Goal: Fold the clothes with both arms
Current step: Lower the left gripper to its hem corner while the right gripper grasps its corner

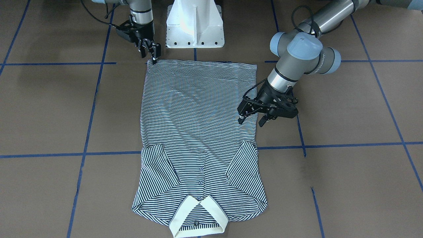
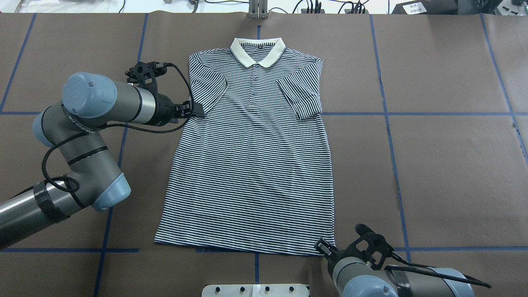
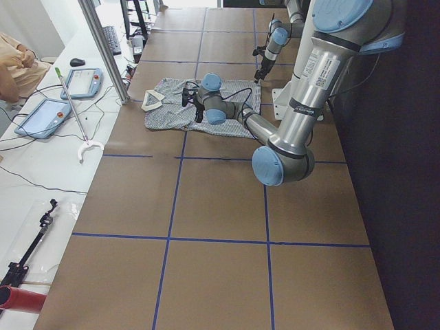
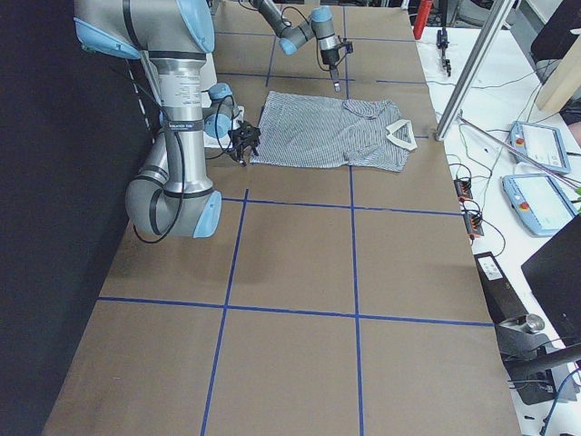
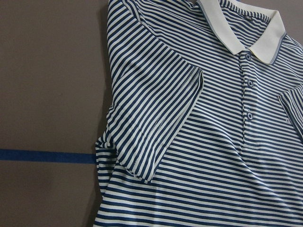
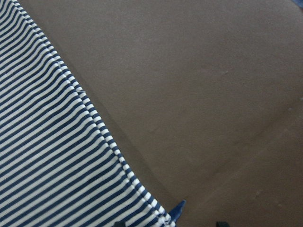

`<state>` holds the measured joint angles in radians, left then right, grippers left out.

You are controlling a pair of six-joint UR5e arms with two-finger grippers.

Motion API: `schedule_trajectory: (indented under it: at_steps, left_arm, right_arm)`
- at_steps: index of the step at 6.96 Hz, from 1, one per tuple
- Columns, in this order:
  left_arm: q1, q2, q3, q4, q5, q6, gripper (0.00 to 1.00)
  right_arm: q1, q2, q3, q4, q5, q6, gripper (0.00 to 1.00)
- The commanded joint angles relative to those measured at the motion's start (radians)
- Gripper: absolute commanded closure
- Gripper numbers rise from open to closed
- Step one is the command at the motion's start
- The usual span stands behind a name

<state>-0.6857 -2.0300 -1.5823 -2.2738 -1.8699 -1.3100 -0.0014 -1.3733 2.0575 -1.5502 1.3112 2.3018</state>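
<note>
Clothes: one navy-and-white striped polo shirt (image 1: 198,112), flat.
Grippers: two, black; left gripper (image 1: 251,122) fingers apart, 3 o'clock; right gripper (image 1: 151,54) apart, 11 o'clock.

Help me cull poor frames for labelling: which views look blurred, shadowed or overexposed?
Right wrist view: soft, stripes of the polo shirt slightly smeared. Left wrist view: crisp, buttons sharp. Front-facing view: even light, faint shadows on the table. Exterior left view: white bench very bright, near blown out.

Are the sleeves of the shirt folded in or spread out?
Folded in. Both sleeves lie on the polo shirt's front; its body is spread flat.
</note>
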Motion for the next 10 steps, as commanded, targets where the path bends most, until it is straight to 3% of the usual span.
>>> schedule_trajectory:
  at_steps: [1,2,6,7,9,10]
  left_arm:
    - [0.0,0.002,0.001,-0.001,0.0,0.001,0.12]
    - [0.0,0.002,0.001,0.0,0.002,0.001,0.12]
    - [0.003,0.02,-0.028,0.002,0.03,-0.079,0.09]
    - [0.079,0.048,-0.127,0.043,0.078,-0.2,0.09]
    - [0.258,0.21,-0.397,0.22,0.193,-0.265,0.09]
    - [0.3,0.268,-0.489,0.294,0.189,-0.299,0.1]
  right_arm:
    - [0.0,0.005,-0.002,-0.001,0.0,0.002,0.81]
    - [-0.002,0.009,-0.002,-0.001,0.002,0.001,1.0]
    - [0.006,0.008,0.053,0.001,0.005,-0.001,1.0]
    - [0.009,-0.004,0.076,-0.001,0.007,-0.001,1.0]
    - [0.008,-0.05,0.118,-0.001,0.01,-0.001,1.0]
    - [0.006,-0.059,0.121,-0.001,0.013,-0.002,1.0]
